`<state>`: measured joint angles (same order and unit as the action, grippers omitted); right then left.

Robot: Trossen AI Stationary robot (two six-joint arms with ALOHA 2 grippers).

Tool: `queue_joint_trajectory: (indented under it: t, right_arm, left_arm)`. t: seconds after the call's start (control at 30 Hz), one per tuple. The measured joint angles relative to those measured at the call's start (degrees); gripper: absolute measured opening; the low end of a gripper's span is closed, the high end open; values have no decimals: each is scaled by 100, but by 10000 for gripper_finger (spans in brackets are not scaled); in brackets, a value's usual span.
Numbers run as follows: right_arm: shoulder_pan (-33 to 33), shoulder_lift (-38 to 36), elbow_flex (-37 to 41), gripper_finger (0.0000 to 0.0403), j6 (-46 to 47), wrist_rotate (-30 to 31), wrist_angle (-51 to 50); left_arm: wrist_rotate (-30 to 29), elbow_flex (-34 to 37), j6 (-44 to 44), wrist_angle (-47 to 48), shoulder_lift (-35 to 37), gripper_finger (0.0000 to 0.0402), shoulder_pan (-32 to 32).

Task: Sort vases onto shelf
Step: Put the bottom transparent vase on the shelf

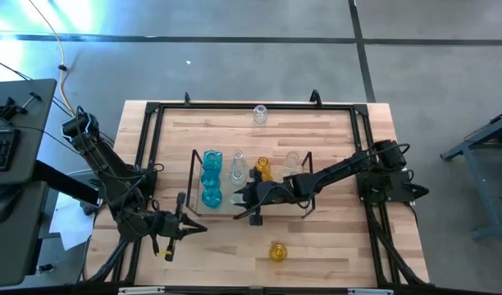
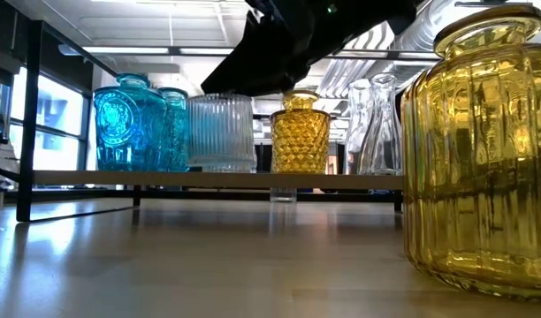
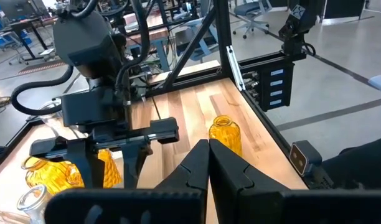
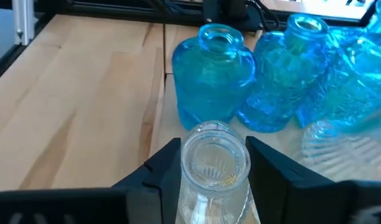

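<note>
Right gripper (image 4: 206, 165) reached out over the low dark-framed shelf with the light wood surface (image 1: 193, 182), fingers spread either side of a small clear ribbed glass vase (image 4: 214, 168). Whether the pads already press the glass, cannot tell; jaws parted around it, not seen clamped. Vase standing upright on the shelf board, its open mouth between the fingers.

Just ahead of the gripper, two blue translucent glass vases with bulbous bodies (image 4: 216, 74), close together and near enough to be knocked. To one side, more blue glass and a wide clear ribbed piece. Further along the shelf, an amber-yellow diamond-cut glass vase (image 2: 299, 132).

Judged handling: rigid, light, smooth and slippery, breakable if tipped against a neighbour. Best taken across the body just below the rim, where the ribbing offers some bite, with a gentle squeeze and a straight vertical lift.

Well apart from the shelf, on the bare table, a lone amber ribbed glass jar-shaped vase (image 1: 277, 251), not yet sorted. Another clear vase (image 1: 260, 114) at the far table edge.

Left gripper (image 3: 208, 163) waiting raised near the table's front corner, fingers pressed together, empty.
</note>
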<state>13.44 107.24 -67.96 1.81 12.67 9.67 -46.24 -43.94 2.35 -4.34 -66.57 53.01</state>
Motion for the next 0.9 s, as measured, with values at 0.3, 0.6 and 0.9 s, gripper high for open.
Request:
queue_joint_trajectory:
  t: [0.3,0.6,0.9]
  right_arm:
    - [-71,0,-2,160,119,13,-61]
    - [-71,0,-7,183,109,-88,-47]
    - [144,0,-386,184,-543,328,-202]
  left_arm:
    - [0,0,46,-2,0,0,0]
    - [0,0,47,-2,0,0,0]
    - [0,0,46,-2,0,0,0]
